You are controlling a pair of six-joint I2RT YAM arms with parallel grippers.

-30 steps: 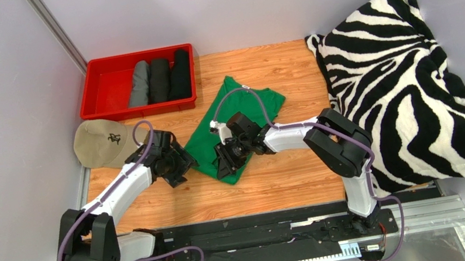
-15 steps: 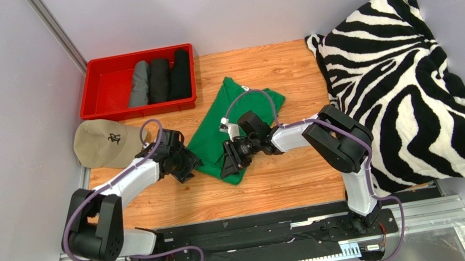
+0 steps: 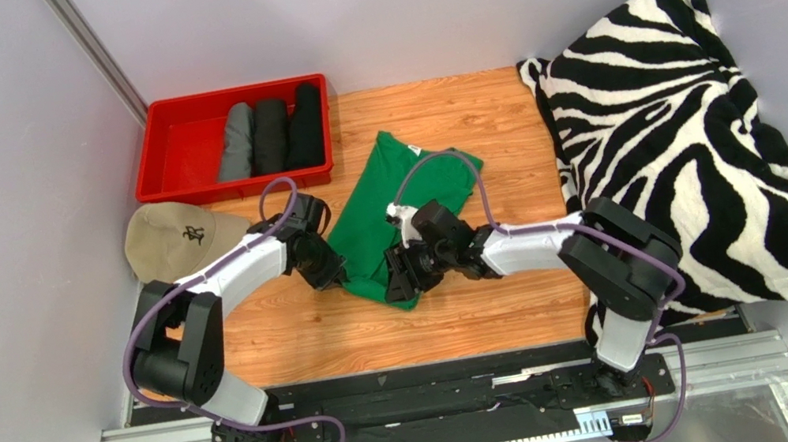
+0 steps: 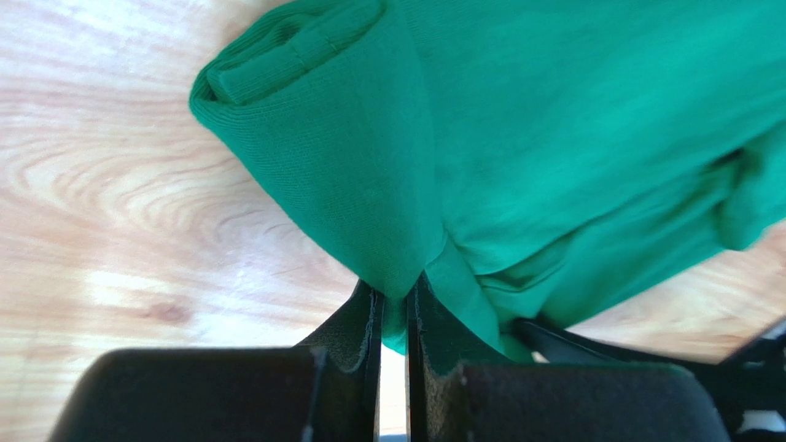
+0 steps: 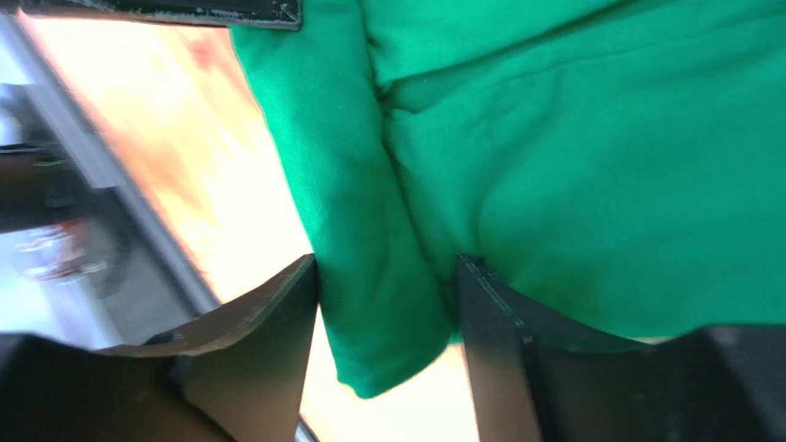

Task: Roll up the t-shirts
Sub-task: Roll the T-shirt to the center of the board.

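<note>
**While both arms meet at the green shirt, three rolls lie in the tray**

Where the worktop [image 3: 476, 321] meets the left wall, a beige cap [image 3: 168, 241] lies flat. A red tray [image 3: 177, 149] sits just beyond it. Three rolled t-shirts lie side by side in the right half of the tray: one grey [image 3: 235, 142], then two black [image 3: 271, 134] [image 3: 306, 123].

The left arm [image 3: 239, 269] reaches across the wood to the near left edge of the green t-shirt [image 3: 396, 191]. The left wrist view shows the left jaws almost together, pinching a thick fold of green cloth [image 4: 387, 230] that bulges up from between the fingers. The shirt itself lies mid-worktop, folded into a long band that runs diagonally from near left to far right, and its near end is bunched.

The right arm [image 3: 535, 243] comes in low from the right to that near end. The right jaws stand well apart astride a folded edge [image 5: 378, 276], and cloth fills the gap between the two fingers. I cannot tell whether they press on it.

A zebra-striped blanket [image 3: 684, 125] is heaped along the right side.
</note>
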